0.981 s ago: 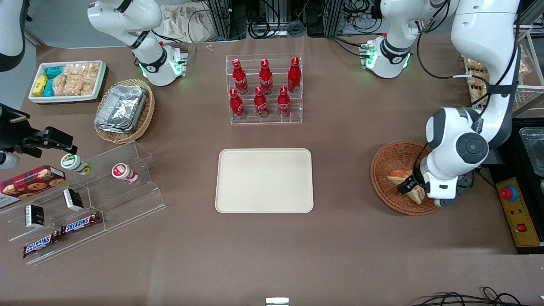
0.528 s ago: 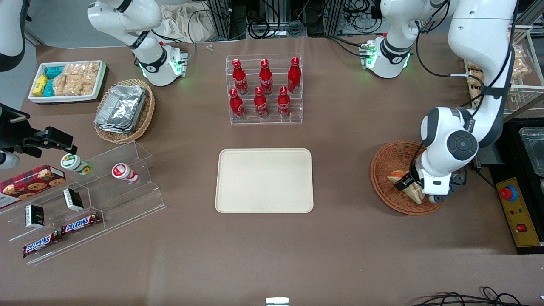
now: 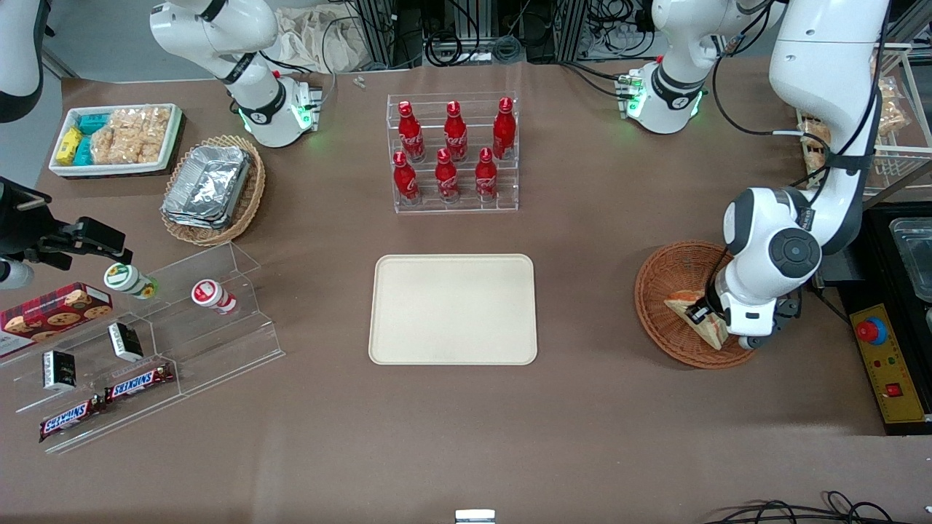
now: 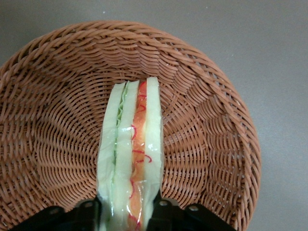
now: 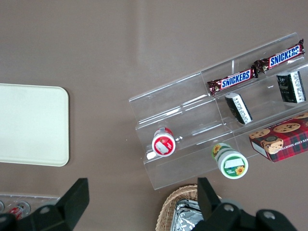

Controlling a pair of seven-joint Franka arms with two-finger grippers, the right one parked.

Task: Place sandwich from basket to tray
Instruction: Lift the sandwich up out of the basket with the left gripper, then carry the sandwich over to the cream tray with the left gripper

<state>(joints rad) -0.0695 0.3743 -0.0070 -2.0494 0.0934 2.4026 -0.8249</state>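
Note:
The sandwich stands on its edge in the reddish-brown wicker basket, pale bread with orange-red filling under clear wrap. My gripper is down in the basket, its two black fingers pressed against the sandwich's two bread faces, shut on it. From the front, the gripper hangs over the basket with the sandwich partly hidden under the wrist. The cream tray lies bare at the table's middle, toward the parked arm's end from the basket.
A clear rack of red bottles stands farther from the front camera than the tray. A yellow control box with a red button lies beside the basket. A stepped acrylic shelf with snacks, a tan basket of foil pans and a white snack tray sit toward the parked arm's end.
The working arm's wrist has moved down a little at the basket. The sandwich stays between the fingers, in the basket.

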